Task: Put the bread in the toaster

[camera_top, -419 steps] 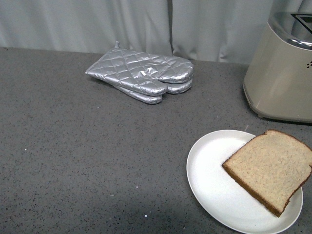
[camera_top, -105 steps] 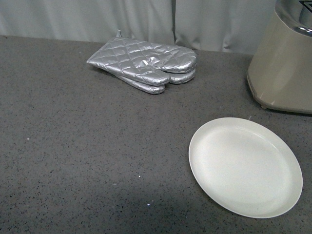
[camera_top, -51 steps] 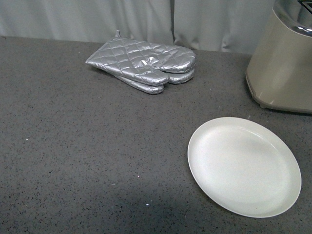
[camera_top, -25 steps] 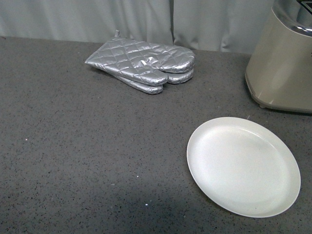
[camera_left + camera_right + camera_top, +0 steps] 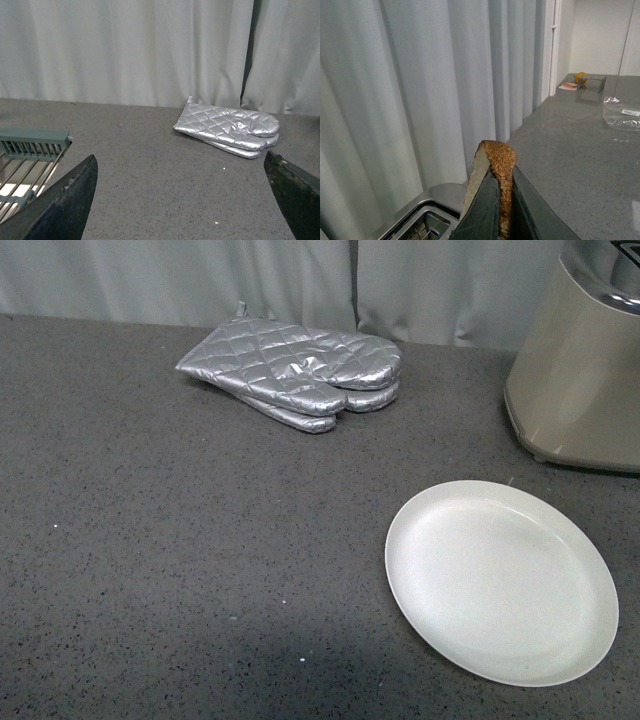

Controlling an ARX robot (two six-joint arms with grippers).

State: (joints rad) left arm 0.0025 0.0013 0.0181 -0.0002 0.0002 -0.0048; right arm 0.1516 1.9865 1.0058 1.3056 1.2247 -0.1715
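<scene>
- While the right gripper is clamping the bread edge-on between its two dark fingers, you are carrying the slice in the air above the toaster; this looks like the transport step, with insertion not yet done.
- Right wrist view: the bread is standing upright, rounded crust uppermost, and the toaster's chrome top with an open slot is lying below and to one side of it. Slice and slot are apart; how well they line up is hard to judge from here.
- For the next move, you are probably needing to bring the slice's lower edge over the slot, turn it parallel to the slot's length, then lower before letting go. A tilted slice is likely catching on the slot rim.
- Front view: only the toaster's beige side is showing at the right edge; neither arm is in view there.
- The left gripper is hanging spread wide and empty, its dark fingers framing the tabletop and the silver oven mitts. A grey-green rack is sitting off to one side.
- Against the oldest front picture, the white plate is now lying bare where the bread was resting on it; in the most recent ones the plate, mitts and toaster are barely shifting.
</scene>
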